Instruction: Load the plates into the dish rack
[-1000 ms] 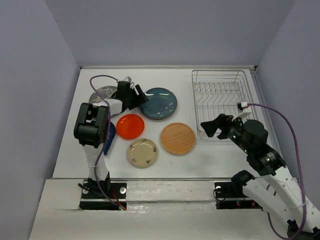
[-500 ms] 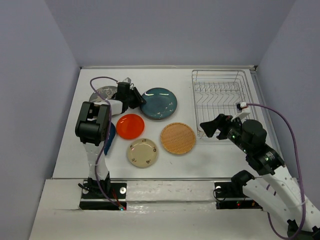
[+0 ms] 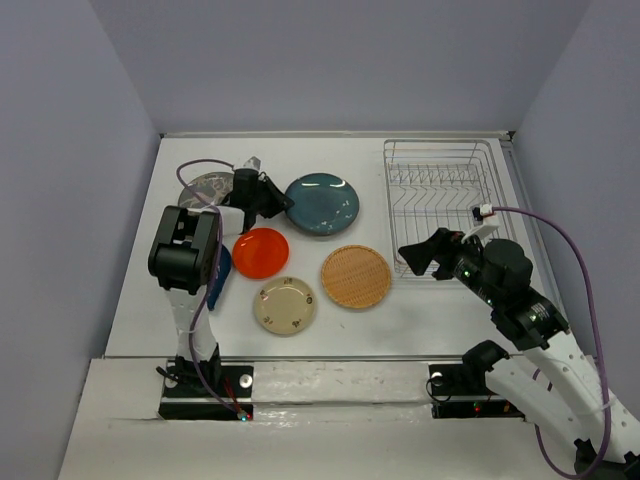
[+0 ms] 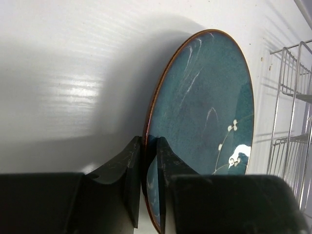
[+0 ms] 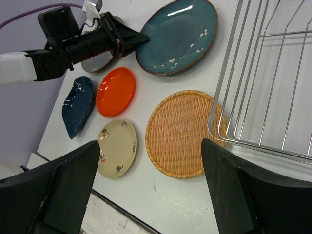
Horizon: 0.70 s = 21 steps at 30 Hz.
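Observation:
The glossy dark teal plate (image 3: 323, 203) (image 4: 204, 107) lies left of the dish rack (image 3: 445, 200). My left gripper (image 3: 275, 203) (image 4: 148, 146) is shut on the plate's left rim, one finger above it and one below. The orange plate (image 3: 261, 252), wicker plate (image 3: 356, 276) and cream spotted plate (image 3: 285, 305) lie flat nearer the arms. The left arm partly hides the dark grey plate (image 3: 205, 187) and the dark blue plate (image 5: 78, 105). My right gripper (image 3: 425, 255) (image 5: 151, 142) hovers open and empty over the rack's front left corner.
The silver wire rack (image 5: 273, 73) fills the table's back right, close to the right wall, and holds nothing. The left arm's purple cable (image 3: 200, 170) loops over the grey plate. Walls close in the table at the back and on both sides.
The left gripper's fingers have closed from wide open onto the teal plate's rim. The plate has shifted a little to the right. The right arm has hardly moved.

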Each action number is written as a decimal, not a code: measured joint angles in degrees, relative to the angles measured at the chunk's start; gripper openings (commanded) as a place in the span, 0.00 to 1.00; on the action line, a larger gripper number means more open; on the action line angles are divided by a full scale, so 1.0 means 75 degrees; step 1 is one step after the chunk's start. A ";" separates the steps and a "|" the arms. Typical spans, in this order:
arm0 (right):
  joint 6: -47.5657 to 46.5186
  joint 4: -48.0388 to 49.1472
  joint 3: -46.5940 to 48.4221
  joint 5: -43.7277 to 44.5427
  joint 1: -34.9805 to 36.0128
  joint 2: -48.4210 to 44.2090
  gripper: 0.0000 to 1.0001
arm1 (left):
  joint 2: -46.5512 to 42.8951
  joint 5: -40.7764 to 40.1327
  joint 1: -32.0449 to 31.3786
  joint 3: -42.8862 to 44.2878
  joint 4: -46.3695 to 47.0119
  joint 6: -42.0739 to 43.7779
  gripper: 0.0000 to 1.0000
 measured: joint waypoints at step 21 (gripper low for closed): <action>0.0006 0.0813 0.0003 -0.1052 0.0000 0.1521 0.94 | -0.1862 -0.0015 -0.0015 -0.1644 0.0577 -0.0650 0.06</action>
